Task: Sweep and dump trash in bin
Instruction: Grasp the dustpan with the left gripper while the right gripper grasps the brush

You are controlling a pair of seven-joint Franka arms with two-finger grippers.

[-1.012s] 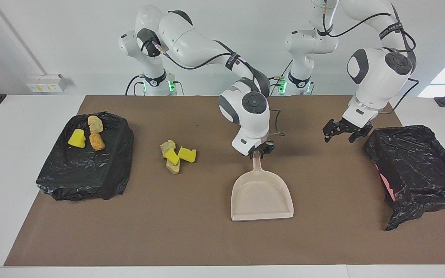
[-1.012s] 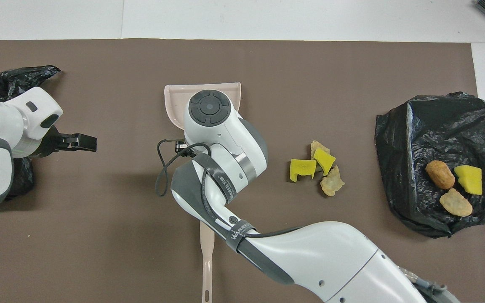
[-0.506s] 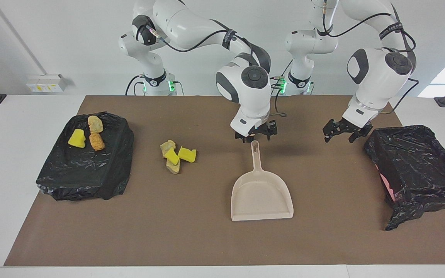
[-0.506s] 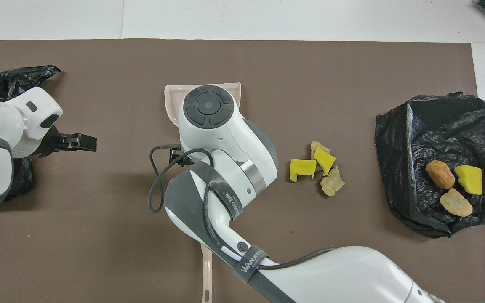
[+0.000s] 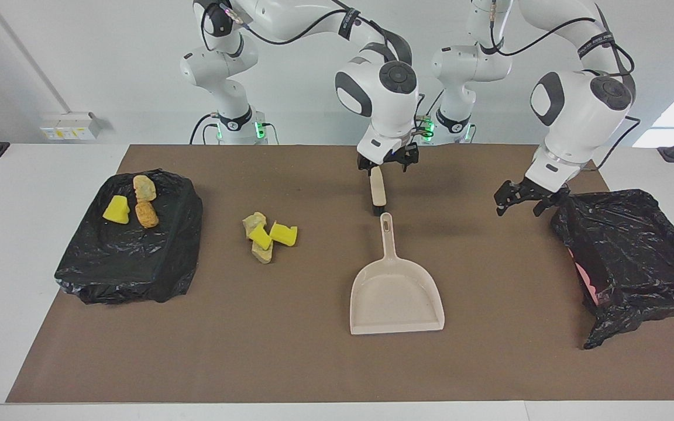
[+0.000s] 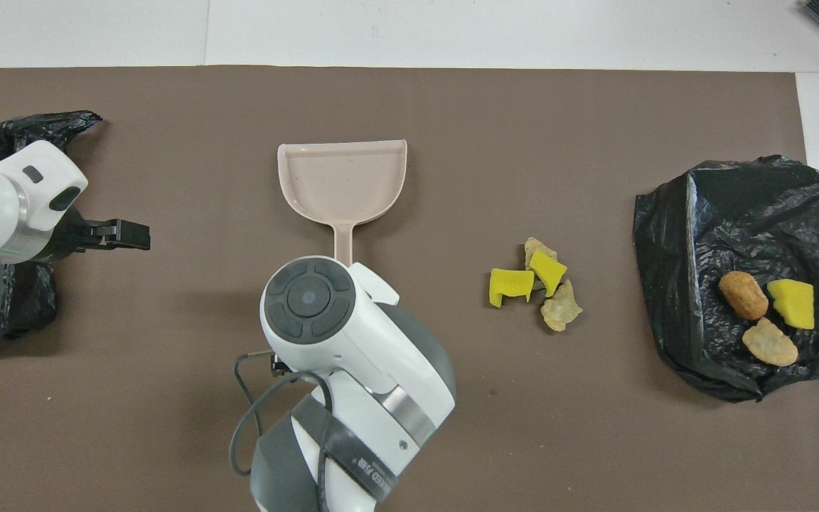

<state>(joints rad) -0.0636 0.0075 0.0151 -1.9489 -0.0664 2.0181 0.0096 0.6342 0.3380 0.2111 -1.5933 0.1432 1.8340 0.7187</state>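
Loose trash (image 5: 267, 235) (image 6: 534, 281), yellow wedges and tan lumps, lies in a small pile on the brown mat. Three more pieces (image 5: 132, 204) (image 6: 765, 306) rest on a black-bagged bin (image 5: 126, 257) at the right arm's end. The beige dustpan (image 5: 395, 292) (image 6: 342, 178) lies flat mid-table with nothing in it, its handle toward the robots. A beige brush (image 5: 378, 190) lies just nearer the robots than that handle. My right gripper (image 5: 388, 162) hangs open over the brush's near end. My left gripper (image 5: 521, 200) (image 6: 121, 235) hovers open beside the other bin.
A second black-bagged bin (image 5: 629, 257) with pink showing at its side stands at the left arm's end. The brown mat (image 5: 255, 351) covers most of the white table. In the overhead view the right arm's wrist hides the brush.
My right gripper opened off the dustpan handle, rose and drew back toward the robots, uncovering the brush in the facing view. The left gripper shifted slightly toward its bin.
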